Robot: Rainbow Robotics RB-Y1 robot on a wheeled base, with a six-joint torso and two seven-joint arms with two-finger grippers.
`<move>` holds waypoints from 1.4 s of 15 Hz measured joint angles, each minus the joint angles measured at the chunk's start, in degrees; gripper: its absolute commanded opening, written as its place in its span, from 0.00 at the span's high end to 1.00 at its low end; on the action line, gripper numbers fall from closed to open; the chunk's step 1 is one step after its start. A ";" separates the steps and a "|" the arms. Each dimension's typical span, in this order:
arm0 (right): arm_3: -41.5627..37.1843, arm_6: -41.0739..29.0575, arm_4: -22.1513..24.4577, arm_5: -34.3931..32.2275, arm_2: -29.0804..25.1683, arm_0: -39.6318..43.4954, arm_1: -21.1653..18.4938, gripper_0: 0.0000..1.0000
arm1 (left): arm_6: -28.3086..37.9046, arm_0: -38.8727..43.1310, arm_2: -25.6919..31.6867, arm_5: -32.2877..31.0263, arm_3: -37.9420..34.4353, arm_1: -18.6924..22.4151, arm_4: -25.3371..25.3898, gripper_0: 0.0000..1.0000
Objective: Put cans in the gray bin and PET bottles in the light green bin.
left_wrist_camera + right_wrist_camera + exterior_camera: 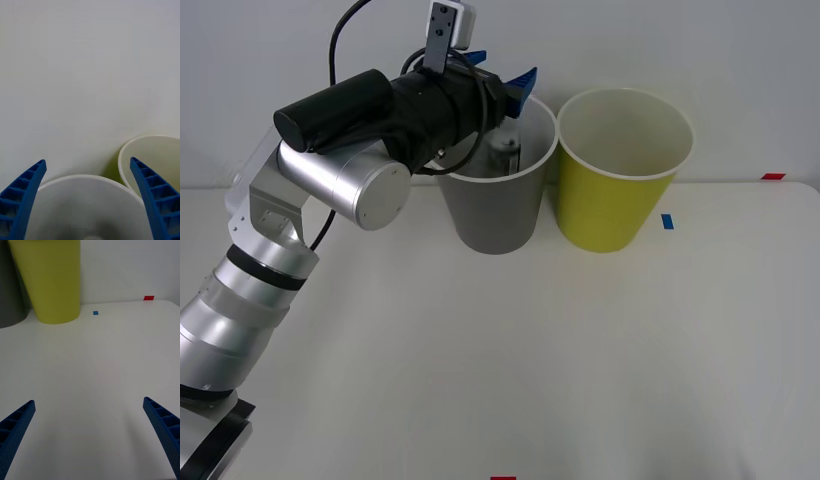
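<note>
**Bins close together at the table's rear**

The tall tapered gray plastic bin (498,205) and yellow-green plastic bin (617,170) stand just beside each other, rims nearly touching. The open left gripper (498,78) occupies the gray bin's mouth. The white table (580,350) spreads bare in front.

The gray bin (498,205) stands at the table's (580,360) far side, the light green bin (617,175) just right of it. The can (504,150) lies inside the gray bin, below the left gripper (505,85).

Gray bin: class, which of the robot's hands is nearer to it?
Left. The left hand hovers open over the gray bin; the right hand hangs open above the table, well back from it.
</note>
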 measured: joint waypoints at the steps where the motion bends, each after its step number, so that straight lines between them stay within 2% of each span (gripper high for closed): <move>1: 0.00 0.00 0.00 0.00 0.00 0.00 0.00 0.00 | 0.17 0.00 0.00 0.08 -0.56 1.05 0.77 0.00; 4: 0.00 0.00 0.00 0.00 0.00 0.00 0.00 0.00 | 0.14 0.13 -0.12 0.15 -2.70 5.02 6.14 0.00; 7: 0.00 0.00 0.00 0.00 0.00 0.00 0.00 0.00 | 0.08 2.30 -0.44 0.17 -6.95 8.68 6.66 0.00; 12: 0.00 0.00 0.00 0.00 0.00 0.00 0.00 0.00 | 0.19 13.07 1.73 0.18 -17.84 13.58 5.32 0.00; 21: 0.00 0.00 0.00 0.00 0.00 0.00 0.00 0.00 | -0.05 38.74 4.26 0.18 -34.73 16.32 -1.10 0.00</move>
